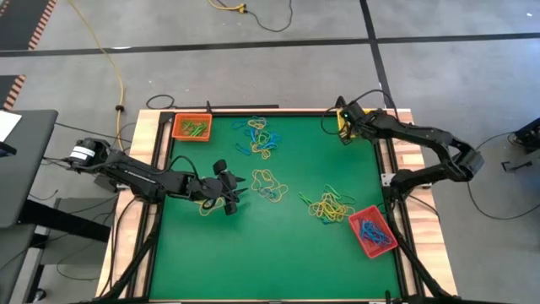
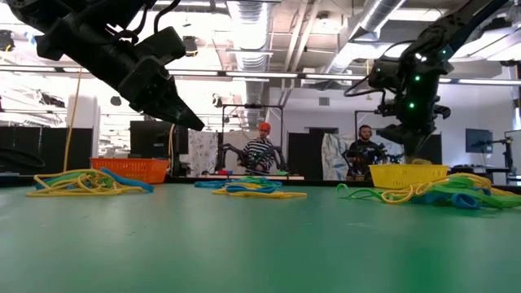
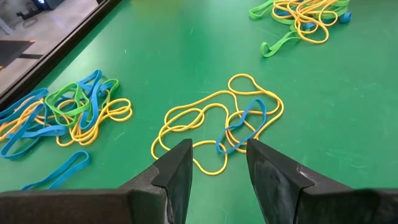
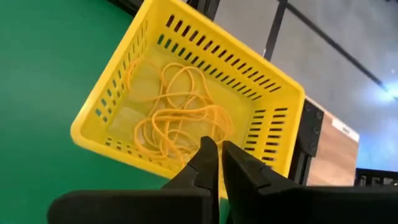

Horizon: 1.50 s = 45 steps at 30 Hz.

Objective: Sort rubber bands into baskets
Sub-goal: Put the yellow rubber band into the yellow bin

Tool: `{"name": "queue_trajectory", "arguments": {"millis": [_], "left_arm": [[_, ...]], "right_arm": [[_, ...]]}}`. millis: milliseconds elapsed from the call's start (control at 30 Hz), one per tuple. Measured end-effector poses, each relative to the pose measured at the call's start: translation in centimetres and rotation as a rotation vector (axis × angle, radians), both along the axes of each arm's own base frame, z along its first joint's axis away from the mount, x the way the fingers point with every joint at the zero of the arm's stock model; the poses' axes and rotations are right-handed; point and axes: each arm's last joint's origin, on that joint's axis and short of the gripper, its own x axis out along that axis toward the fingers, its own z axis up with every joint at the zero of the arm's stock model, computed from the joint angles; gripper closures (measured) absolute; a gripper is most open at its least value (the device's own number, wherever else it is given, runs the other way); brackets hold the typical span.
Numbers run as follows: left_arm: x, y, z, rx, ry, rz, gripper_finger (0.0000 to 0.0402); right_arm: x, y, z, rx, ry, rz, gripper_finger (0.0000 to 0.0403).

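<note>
Rubber bands lie in loose piles on the green table: a blue, yellow and green pile point(image 1: 260, 137) at the far middle, a yellow one with a blue band point(image 3: 231, 118) at the centre, and a yellow-green one point(image 1: 329, 205) near the right. My left gripper point(image 3: 217, 163) hovers open just short of the centre pile. My right gripper point(image 4: 217, 154) hangs over the yellow basket point(image 4: 102, 118) at the far right corner. Its fingers stand a narrow gap apart with nothing between them. Yellow bands point(image 4: 177, 118) lie on that basket's floor.
An orange basket point(image 1: 192, 127) holding green bands stands at the far left corner. At the near right, a red basket point(image 1: 371, 230) holds blue bands. A few yellow bands point(image 1: 207, 206) lie under the left arm. People show in the room beyond the far edge point(image 2: 260, 150).
</note>
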Motion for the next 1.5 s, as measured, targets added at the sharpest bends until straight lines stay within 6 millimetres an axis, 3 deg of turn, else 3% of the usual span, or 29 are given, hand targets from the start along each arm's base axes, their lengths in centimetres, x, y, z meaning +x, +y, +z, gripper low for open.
{"name": "queue_trajectory", "arguments": {"millis": [367,667,900,1133,1300,1500], "left_arm": [[0.0,0.0,0.0,-0.005,0.002,-0.004,0.0260],[0.0,0.0,0.0,-0.005,0.004,-0.004,0.0260],[0.0,0.0,0.0,-0.001,0.004,-0.001,0.0260],[0.0,0.0,0.0,0.001,0.004,0.003,0.0260],[0.0,0.0,0.0,-0.006,-0.001,0.015,0.0260],[0.0,0.1,0.1,-0.010,-0.023,0.049,0.0260]], "right_arm": [[-0.2,-0.1,0.2,-0.006,-0.018,-0.005,0.0257],[1.8,2.4,1.7,-0.030,-0.133,0.153,0.0231],[4.3,6.2,2.3,0.068,-0.261,0.390,0.0240],[7.1,11.3,2.6,0.090,-0.342,0.614,0.0243],[9.2,15.5,3.7,0.021,-0.486,0.817,0.0243],[10.1,19.9,5.1,-0.144,-0.556,1.010,0.0243]]}}
